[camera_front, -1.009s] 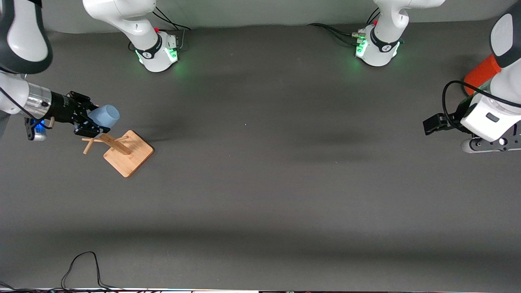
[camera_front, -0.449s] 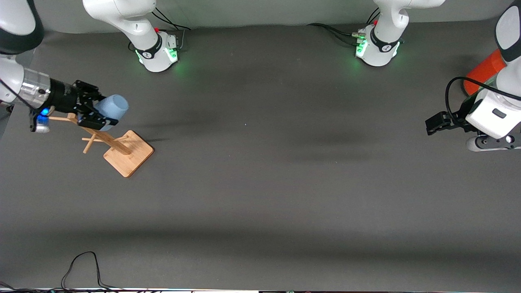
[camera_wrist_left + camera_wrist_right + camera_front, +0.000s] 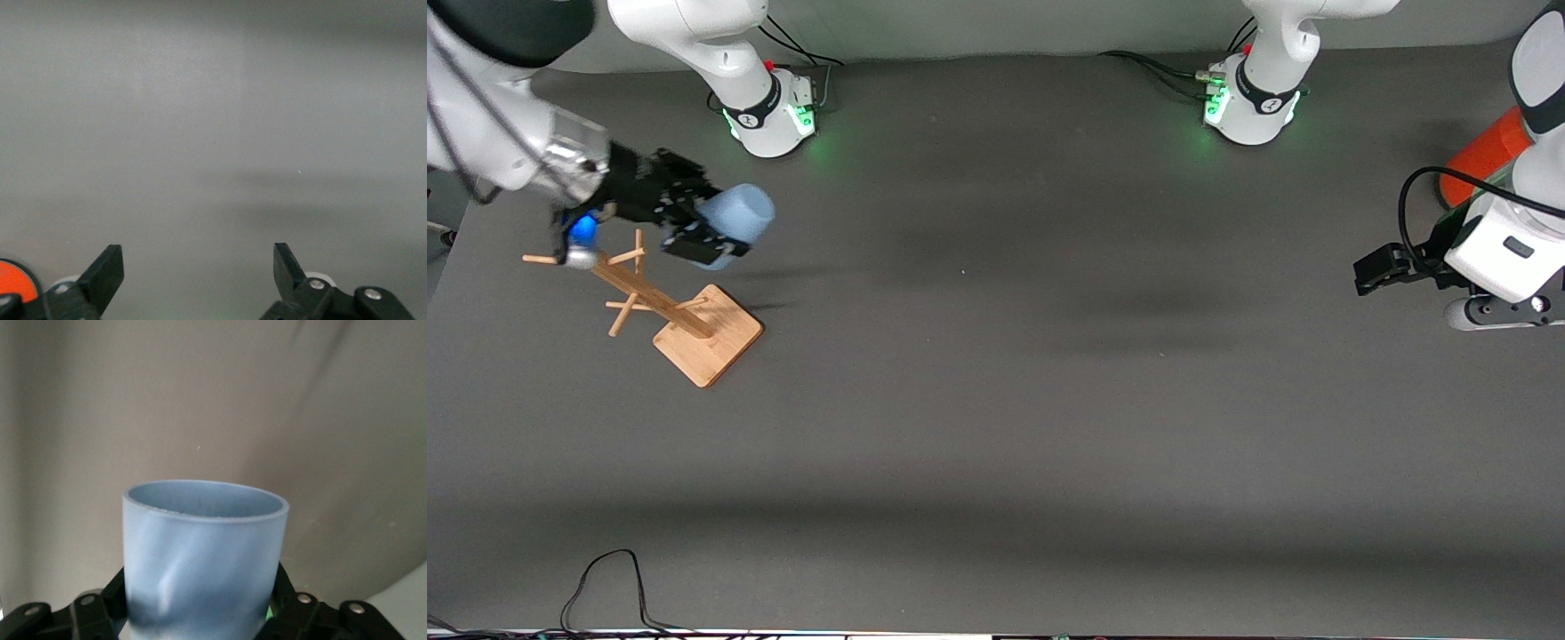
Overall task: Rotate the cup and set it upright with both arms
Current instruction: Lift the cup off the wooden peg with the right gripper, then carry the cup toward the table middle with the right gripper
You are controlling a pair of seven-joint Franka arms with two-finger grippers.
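The pale-blue cup is held on its side in the air by my right gripper, which is shut on it, over the table just above the wooden rack. The cup's free end points toward the left arm's end of the table. In the right wrist view the cup fills the space between the black fingers of the right gripper. My left gripper is open and empty over the table's left-arm end, and the left wrist view shows it spread wide over bare mat.
The rack's square wooden base stands near the right arm's end, with pegs sticking out of its leaning pole. An orange-red can stands by the left arm, and its edge shows in the left wrist view. A black cable lies at the front edge.
My right gripper has lifted the cup off the rack's pegs and carried it up and toward the table's middle. The left arm has barely moved.
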